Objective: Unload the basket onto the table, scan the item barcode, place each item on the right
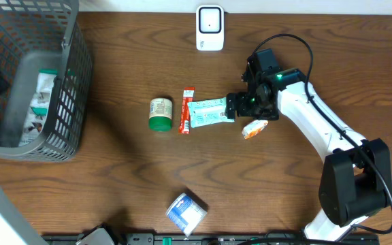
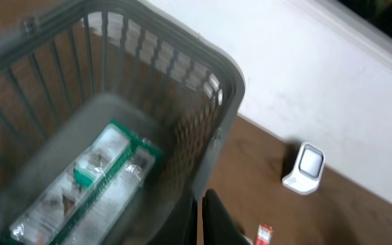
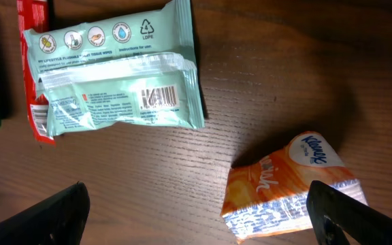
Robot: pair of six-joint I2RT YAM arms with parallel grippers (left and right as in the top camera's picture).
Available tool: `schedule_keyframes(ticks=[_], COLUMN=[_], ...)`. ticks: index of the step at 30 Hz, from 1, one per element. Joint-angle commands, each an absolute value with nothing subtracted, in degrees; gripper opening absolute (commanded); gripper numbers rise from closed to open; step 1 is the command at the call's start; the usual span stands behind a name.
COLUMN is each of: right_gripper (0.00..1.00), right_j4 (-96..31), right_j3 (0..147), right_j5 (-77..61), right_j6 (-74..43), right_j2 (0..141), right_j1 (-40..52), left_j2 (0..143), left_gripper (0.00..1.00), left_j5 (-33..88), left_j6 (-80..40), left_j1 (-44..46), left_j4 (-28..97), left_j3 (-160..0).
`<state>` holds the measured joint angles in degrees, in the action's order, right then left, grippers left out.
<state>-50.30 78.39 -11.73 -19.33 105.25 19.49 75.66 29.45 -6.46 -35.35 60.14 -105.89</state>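
The right gripper (image 3: 196,196) hangs wide open, holding nothing, between an orange Kleenex pack (image 3: 291,187) and a green wet-wipes pack (image 3: 114,75) lying barcode-up. This looks like the reach step. Next it must lower, grip one pack and present its barcode to the scanner (image 1: 209,28).

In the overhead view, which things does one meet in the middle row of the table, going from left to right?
From the left: grey basket → green-lidded jar → red sachet → pale green wipes pack → orange tissue pack.
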Motion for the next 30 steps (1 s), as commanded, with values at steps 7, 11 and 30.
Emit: schedule_keyframes(ticks=[7, 11, 30], right_gripper=[0.99, 0.99, 0.99], right_j4=[-50.3, -50.3, -50.3], right_j3=[78.9, 78.9, 78.9], right_j5=[-11.2, -11.2, -11.2], right_j6=[-20.1, -20.1, -20.1], right_j2=[104.5, 104.5, 104.5], right_j1=[20.0, 20.0, 20.0], left_j2=[78.7, 82.4, 115.4], left_gripper=[0.11, 0.65, 0.87], left_j5=[15.5, 12.3, 9.4], left_j6=[-7.0, -0.4, 17.0], left_j1=[-35.3, -35.3, -35.3], left_j4=[53.7, 49.6, 48.5], left_j3=[-106.2, -106.2, -106.2])
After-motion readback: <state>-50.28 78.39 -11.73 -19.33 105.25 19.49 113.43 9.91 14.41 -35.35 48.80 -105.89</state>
